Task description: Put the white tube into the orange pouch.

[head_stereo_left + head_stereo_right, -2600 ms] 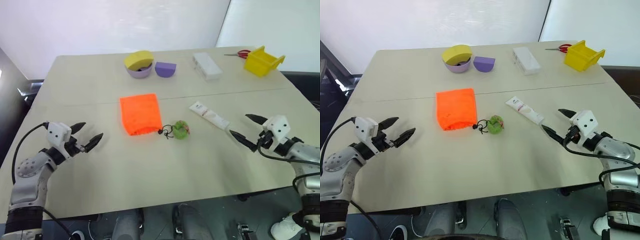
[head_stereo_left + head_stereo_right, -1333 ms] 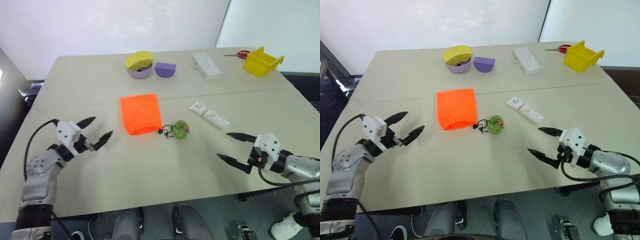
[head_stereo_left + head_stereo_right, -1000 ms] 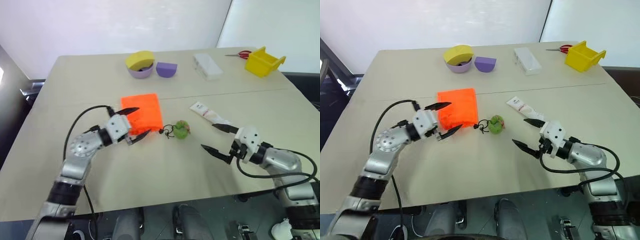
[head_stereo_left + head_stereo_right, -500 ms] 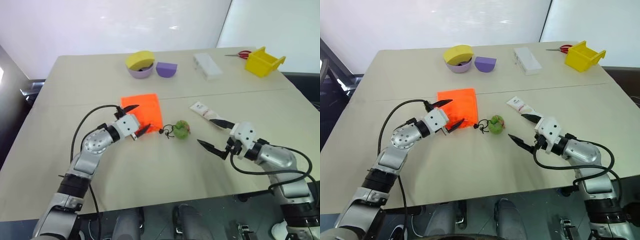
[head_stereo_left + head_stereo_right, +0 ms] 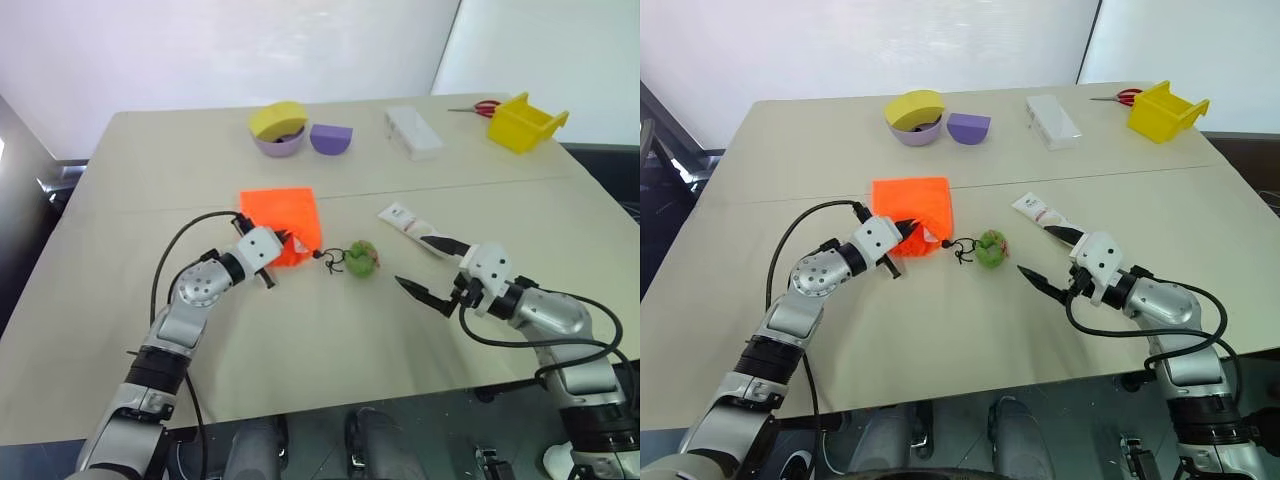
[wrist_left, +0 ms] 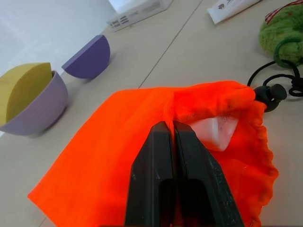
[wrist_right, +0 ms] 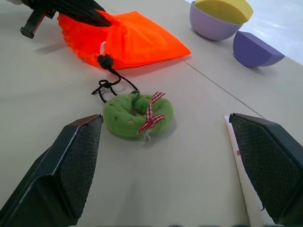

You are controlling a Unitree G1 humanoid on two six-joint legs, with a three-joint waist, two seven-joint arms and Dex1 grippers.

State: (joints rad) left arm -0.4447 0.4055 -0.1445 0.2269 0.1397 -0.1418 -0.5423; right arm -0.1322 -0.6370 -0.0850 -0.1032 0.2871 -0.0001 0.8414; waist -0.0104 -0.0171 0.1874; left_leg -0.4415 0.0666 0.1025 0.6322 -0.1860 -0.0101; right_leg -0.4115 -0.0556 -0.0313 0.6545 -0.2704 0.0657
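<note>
Left pincer [image 6: 173, 142] pinches orange pouch [image 6: 113, 156]; wrist view reveals its gaping mouth.

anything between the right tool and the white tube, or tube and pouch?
Between tube and pouch, yes. The open right tool sits beside the white tube, bare table between. The green ball lies near the tube-to-orange pouch line; left tool pinches the pouch's mouth.

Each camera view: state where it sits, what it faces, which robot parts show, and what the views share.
Head views: look forward and down over the table; both arms show.
Left wrist view: looks along the shut left gripper pinching the orange pouch.
Right wrist view: looks between the open right gripper's fingers at the green ball; white tube beside.
Shared: pouch, purple bowl.
</note>
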